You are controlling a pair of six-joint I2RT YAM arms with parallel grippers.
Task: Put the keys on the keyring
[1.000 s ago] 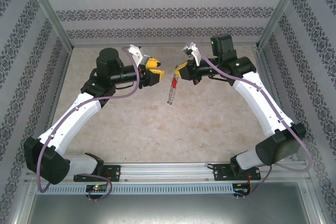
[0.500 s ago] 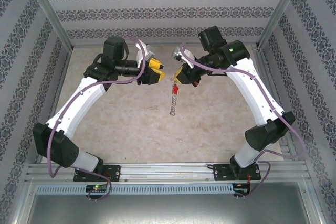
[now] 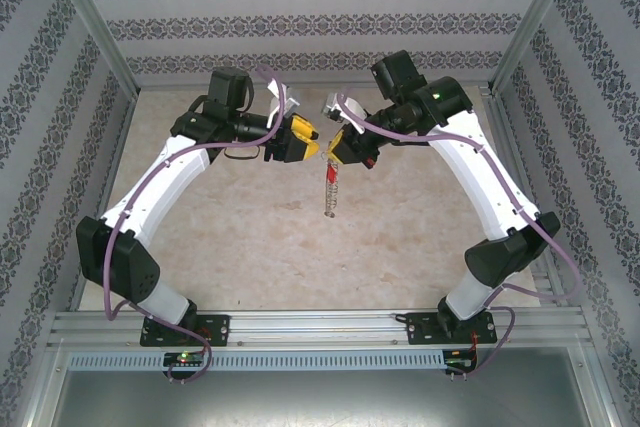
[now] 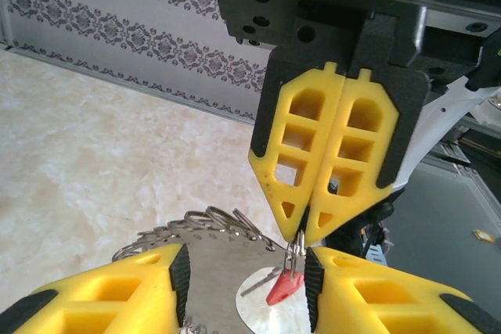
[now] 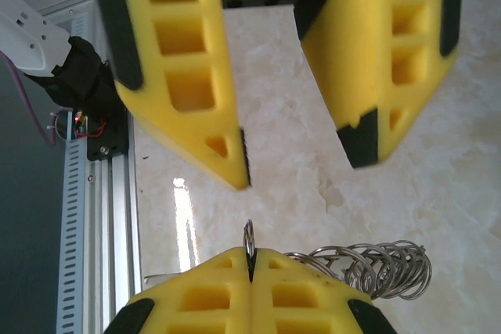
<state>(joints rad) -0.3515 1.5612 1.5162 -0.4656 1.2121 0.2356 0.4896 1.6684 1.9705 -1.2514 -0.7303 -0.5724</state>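
1. The tiny key with a bright red plastic head [image 4: 283, 289] hangs in mid-air just below the right gripper's fingertips, between the two arms and well above the beige marbled table [image 3: 250, 237]. Its dark shank is hard to make out.
2. The keyring, a thin silver-grey metal hoop fringed with small silvery loops [image 5: 376, 267], dangles beside the key. I cannot tell whether the key is already threaded on.
3. The right gripper [image 5: 250, 260] has its yellow fingers pressed together, pinching a thin wire loop of the keyring, probably to hold it steady.
4. The left gripper [image 5: 299, 166] faces it with fingers spread and empty, apparently ready to take the key or hoop.
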